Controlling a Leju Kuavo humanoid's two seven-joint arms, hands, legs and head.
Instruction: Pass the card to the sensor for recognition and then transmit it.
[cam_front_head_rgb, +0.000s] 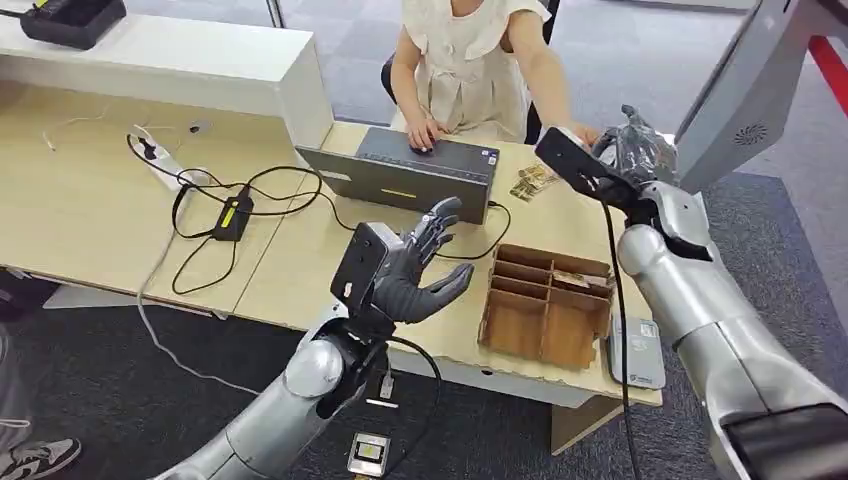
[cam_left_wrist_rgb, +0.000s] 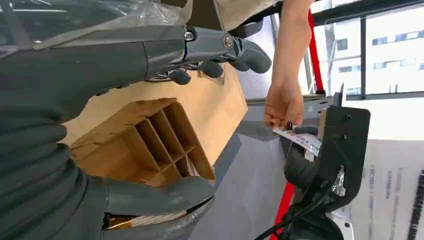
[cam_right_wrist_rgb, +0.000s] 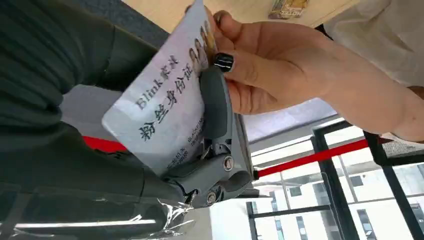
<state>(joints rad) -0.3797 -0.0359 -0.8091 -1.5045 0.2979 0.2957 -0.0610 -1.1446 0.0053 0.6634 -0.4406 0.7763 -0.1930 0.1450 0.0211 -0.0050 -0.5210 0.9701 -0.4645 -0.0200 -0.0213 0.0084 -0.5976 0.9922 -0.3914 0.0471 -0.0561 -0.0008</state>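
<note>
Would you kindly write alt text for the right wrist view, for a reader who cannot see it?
The robot's right hand holds a pale printed card while a person's hand grips its far edge. Behind them are a wooden table edge and windows with a red bar.

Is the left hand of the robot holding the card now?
No, the left hand is open and holds nothing; the right hand holds the card.
</note>
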